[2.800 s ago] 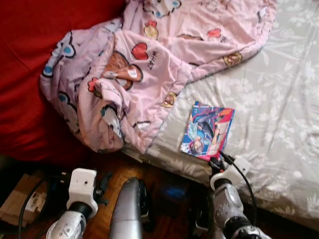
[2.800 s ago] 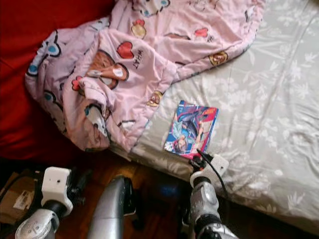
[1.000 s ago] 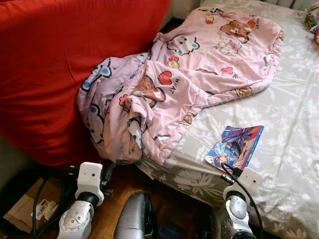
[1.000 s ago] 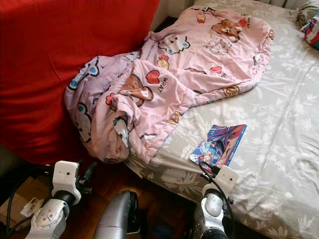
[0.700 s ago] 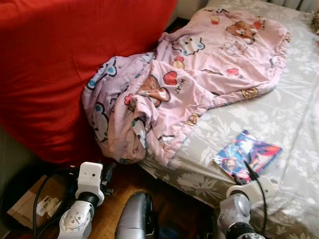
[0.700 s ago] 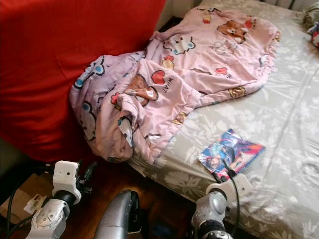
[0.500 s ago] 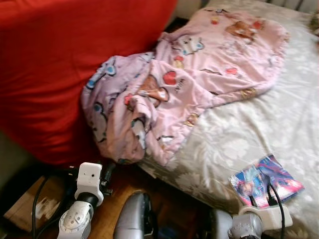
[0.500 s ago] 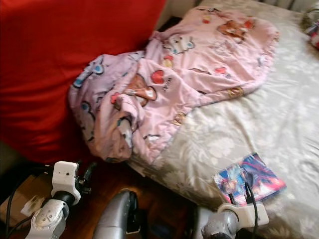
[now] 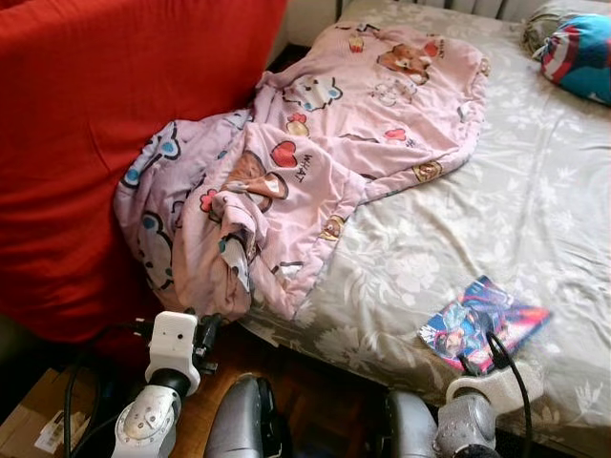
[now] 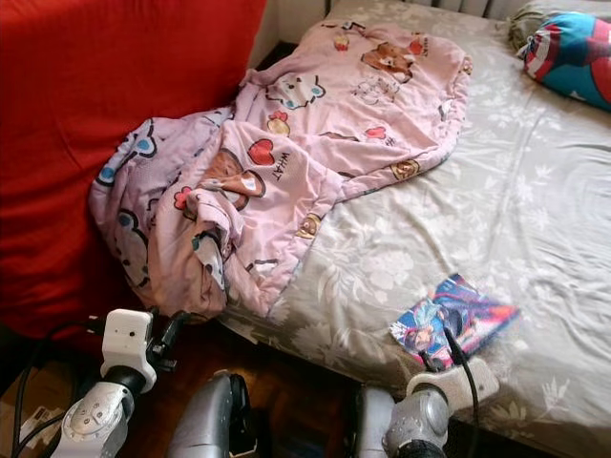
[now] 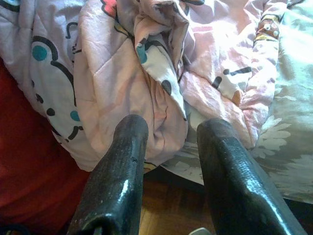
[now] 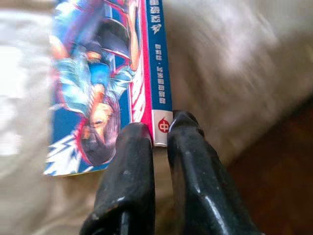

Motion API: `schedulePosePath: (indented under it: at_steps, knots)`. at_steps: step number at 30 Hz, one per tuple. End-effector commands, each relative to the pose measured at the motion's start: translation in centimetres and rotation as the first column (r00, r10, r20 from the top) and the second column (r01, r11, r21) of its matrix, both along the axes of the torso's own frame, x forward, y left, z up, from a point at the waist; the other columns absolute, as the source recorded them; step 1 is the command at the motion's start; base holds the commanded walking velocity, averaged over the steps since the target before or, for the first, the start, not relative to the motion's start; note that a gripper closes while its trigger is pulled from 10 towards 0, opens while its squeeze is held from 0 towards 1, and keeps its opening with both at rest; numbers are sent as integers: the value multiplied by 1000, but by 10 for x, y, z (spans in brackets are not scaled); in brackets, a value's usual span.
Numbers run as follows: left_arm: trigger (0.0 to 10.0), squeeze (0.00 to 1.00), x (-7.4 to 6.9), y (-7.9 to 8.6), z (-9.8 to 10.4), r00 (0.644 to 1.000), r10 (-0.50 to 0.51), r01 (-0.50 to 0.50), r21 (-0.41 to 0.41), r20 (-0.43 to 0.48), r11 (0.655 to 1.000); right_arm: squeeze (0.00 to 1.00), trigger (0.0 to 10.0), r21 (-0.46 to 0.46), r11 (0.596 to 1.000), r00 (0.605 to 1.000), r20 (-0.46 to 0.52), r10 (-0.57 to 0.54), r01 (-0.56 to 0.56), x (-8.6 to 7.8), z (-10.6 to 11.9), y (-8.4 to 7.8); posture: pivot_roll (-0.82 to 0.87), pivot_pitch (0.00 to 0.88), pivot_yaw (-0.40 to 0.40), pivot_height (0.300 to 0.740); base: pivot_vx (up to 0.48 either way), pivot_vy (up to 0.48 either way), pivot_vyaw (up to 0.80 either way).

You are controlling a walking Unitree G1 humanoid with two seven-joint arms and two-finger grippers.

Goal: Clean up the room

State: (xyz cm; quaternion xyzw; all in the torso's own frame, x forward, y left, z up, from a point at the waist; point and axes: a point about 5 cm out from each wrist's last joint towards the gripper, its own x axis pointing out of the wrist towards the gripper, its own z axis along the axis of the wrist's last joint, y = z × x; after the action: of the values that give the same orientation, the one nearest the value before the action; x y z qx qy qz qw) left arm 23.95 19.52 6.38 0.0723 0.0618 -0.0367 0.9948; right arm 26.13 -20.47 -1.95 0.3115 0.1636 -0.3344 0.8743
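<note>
A colourful comic book (image 9: 482, 322) lies on the grey floral bed sheet (image 9: 535, 210) near the bed's front edge. My right gripper (image 12: 160, 128) is shut on the lower corner of the book's spine, low at the mattress edge (image 9: 468, 363). A crumpled pink cartoon blanket (image 9: 315, 153) spreads over the bed's left part and hangs down its side. My left gripper (image 11: 171, 129) is open, at about the height of the mattress top, pointing at the blanket's hanging fold (image 11: 156, 73) without touching it; it sits beside the bed's corner (image 9: 205, 332).
A large red cushion (image 9: 105, 114) stands against the bed's left side. A blue and red pillow (image 9: 580, 50) lies at the far right of the bed. Below are a wooden floor (image 9: 305, 382) and a cardboard box (image 9: 33, 434) at the lower left.
The camera has swung and the view has widened. The book has turned and slid rightwards along the bed edge with my right gripper on it. The left arm has kept still.
</note>
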Motion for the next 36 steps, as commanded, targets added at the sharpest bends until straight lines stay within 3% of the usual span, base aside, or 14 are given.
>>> schedulePosePath:
  at_steps: [1,5,6,7,8,11,12,13,15,18,24,31,35,36]
  knots:
    - [10000,0,-3,0,-6,1000,1,-1,11,-23,1000,0,0,-53,997,998,34,54,-52,8,8,3,66,185,4,636,0,0,0]
    - [10000,0,6,-1,-11,999,15,-15,3,-31,1000,0,0,-244,941,963,73,259,-235,26,27,9,43,149,-10,636,0,0,0]
    - [10000,0,9,0,-13,999,26,-26,-2,-33,1000,0,1765,-327,896,937,76,341,-299,30,34,12,36,136,-12,636,0,0,0]
    - [10000,0,9,0,-13,999,26,-26,-2,-33,1000,0,1765,-327,896,937,76,341,-299,30,34,12,36,136,-12,636,0,0,0]
    - [10000,0,11,1,-13,999,32,-32,-4,-36,999,0,10000,-350,878,922,86,377,-326,32,37,13,30,128,-13,636,0,0,0]
    - [10000,0,19,2,-18,997,54,-55,-21,-57,998,0,10000,-385,798,853,50,519,-463,36,37,22,8,109,-15,636,0,0,0]
    - [10000,0,21,2,-22,996,61,-63,-38,-70,997,0,10000,-410,740,806,18,591,-534,34,34,29,-4,101,-16,636,0,0,0]
    - [10000,0,22,1,-23,995,62,-65,-40,-76,997,0,10000,-410,733,796,25,604,-543,34,34,30,-6,91,-16,636,0,0,0]
    - [10000,0,24,-1,-30,993,59,-63,-41,-99,997,0,10000,-391,737,789,44,613,-551,34,34,30,-6,83,-12,646,0,0,0]
    - [10000,0,26,0,-42,987,63,-70,-44,-151,997,0,10000,-388,757,809,46,586,-527,36,36,27,-12,55,-4,671,0,0,0]
    - [10000,0,30,13,-56,965,116,-134,-62,-237,989,0,10000,-391,745,793,57,606,-541,43,41,35,-2,30,5,716,0,0,0]
    - [10000,0,21,24,-78,916,157,-185,-39,-369,982,0,10000,-409,689,748,22,663,-599,50,46,44,-18,0,20,740,0,0,0]
    - [10000,0,19,29,-84,886,188,-230,-50,-423,972,0,10000,-406,688,747,21,664,-601,52,46,43,-22,0,28,740,0,0,0]
    - [10000,0,18,29,-88,864,193,-267,-98,-465,959,0,10000,-403,693,751,24,660,-597,52,47,42,-23,0,30,740,0,0,0]
